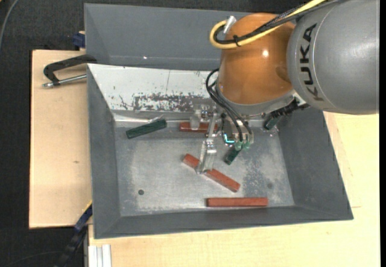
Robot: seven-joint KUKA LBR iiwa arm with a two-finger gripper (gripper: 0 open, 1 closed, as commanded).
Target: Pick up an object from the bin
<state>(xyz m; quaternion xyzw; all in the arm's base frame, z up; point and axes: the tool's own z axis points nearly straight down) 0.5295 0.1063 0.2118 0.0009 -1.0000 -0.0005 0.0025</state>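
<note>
My gripper [207, 157] hangs below the orange wrist cover, near the middle of the bin. Its tip comes down onto a red-brown flat bar [217, 176] that lies diagonally on the floor, running from the gripper toward the lower right. Just right of the gripper lies a small dark green piece [233, 154]. A short reddish piece [193, 128] rests behind the gripper, against the foot of the back wall.
A longer red-brown bar [236, 202] lies along the front wall. A dark green bar [146, 128] sits at the back left. A small dark speck [140, 193] lies on the floor at the front left. The arm covers the bin's back right.
</note>
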